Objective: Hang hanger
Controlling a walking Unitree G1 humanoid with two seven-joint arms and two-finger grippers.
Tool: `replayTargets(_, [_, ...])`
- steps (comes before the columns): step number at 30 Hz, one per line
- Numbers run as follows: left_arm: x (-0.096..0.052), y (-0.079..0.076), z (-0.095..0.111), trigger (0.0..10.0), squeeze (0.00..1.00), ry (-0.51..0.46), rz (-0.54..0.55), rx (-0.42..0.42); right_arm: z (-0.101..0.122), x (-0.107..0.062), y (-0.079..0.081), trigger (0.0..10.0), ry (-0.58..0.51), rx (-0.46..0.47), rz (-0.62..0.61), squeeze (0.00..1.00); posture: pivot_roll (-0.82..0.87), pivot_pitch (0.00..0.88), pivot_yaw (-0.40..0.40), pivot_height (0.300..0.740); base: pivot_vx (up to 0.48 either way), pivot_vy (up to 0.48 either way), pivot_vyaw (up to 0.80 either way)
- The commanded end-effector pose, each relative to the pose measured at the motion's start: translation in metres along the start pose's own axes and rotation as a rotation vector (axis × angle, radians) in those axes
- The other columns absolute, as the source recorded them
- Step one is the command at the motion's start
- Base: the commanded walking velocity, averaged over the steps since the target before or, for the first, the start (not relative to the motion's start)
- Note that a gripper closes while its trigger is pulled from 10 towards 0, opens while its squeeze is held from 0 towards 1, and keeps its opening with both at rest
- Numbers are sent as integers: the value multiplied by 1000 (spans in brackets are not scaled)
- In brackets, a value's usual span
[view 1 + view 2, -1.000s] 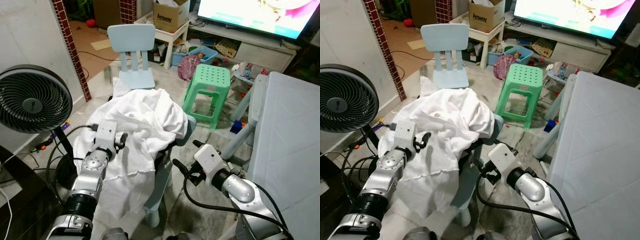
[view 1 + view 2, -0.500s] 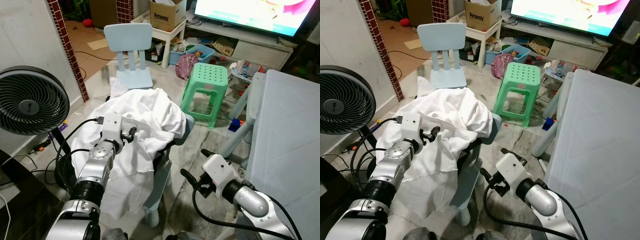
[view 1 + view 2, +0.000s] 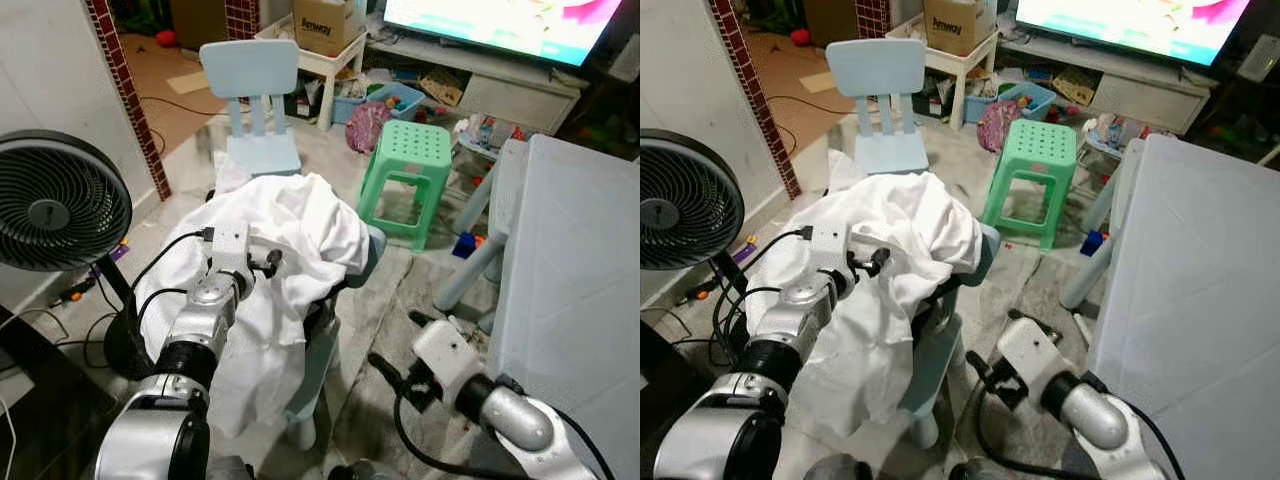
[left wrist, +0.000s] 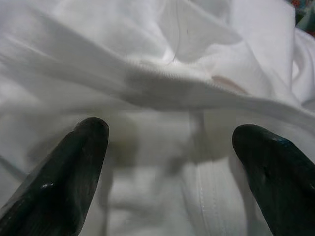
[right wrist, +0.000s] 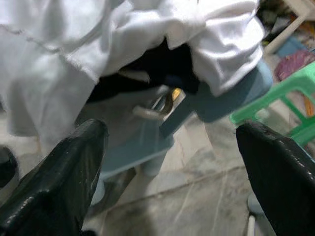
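A white garment lies heaped over the back and seat of a small light-blue chair. My left gripper rests against the garment's upper folds, and its open fingers straddle a seam of the cloth. My right gripper hovers high above the floor, right of the chair, open and holding nothing. In the right wrist view, what looks like a metal hanger hook peeks out from under the garment, above the chair seat.
A black fan stands at my left with cables on the floor. A second light-blue chair and a green stool stand beyond. A white table borders my right. Boxes, toys and a TV screen line the back.
My left gripper has reached further up onto the garment. My right arm has drawn back, away from the chair. The camera has shifted slightly.
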State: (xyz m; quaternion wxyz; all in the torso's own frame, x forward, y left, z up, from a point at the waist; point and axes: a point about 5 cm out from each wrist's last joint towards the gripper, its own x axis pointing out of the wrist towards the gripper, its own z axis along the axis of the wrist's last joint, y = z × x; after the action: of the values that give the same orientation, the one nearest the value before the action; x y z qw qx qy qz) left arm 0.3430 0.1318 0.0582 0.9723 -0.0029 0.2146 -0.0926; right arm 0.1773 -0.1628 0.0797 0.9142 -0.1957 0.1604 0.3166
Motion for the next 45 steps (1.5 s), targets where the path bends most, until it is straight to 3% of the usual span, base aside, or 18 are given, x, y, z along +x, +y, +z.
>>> replayTargets(1, [2,-1,2,10000,0,-1,-10,-7,2,-8,-5,10000,7,-2,-11,0,-184,95,-67,740,0,0,0])
replayTargets(13, [6,-7,1,10000,0,19,-41,-5,-1,-39,3,10000,70,40,14,0,-246,141,-65,740,0,0,0])
replayTargets(14, [6,-6,0,8196,0,20,-38,4,-1,-40,4,10000,73,40,15,0,-255,144,-62,740,0,0,0])
replayTargets(16, [6,-3,0,39,0,22,-30,10,0,-42,5,10000,76,43,16,0,-262,147,-60,740,0,0,0])
replayTargets(28, [5,3,-1,0,0,9,-42,110,2,-41,7,10000,83,47,31,0,-260,149,-67,740,0,0,0])
replayTargets(45, [7,-4,1,0,0,-15,-80,81,3,-40,4,10000,89,39,31,0,-268,140,-68,740,0,0,0])
